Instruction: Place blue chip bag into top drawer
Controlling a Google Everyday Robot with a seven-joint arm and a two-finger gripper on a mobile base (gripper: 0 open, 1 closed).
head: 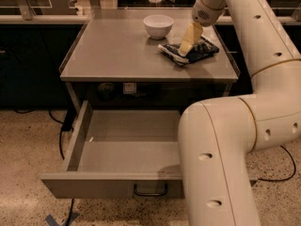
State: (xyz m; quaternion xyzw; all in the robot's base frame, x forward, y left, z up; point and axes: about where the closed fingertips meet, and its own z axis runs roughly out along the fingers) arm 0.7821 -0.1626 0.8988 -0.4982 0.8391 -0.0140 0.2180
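Note:
The blue chip bag (196, 51) lies flat on the grey tabletop (117, 51) at its right side, dark blue with white markings. My gripper (187, 45) reaches down from the white arm, its yellowish fingers (190, 36) at the bag's left part. The top drawer (127, 149) stands pulled out below the table, open and empty, with a dark curved handle (150, 191) on its front panel.
A white bowl (158, 26) stands on the tabletop just left of and behind the bag. My large white arm (221, 149) covers the drawer's right side. A dark cable (61, 140) lies on the speckled floor at the left.

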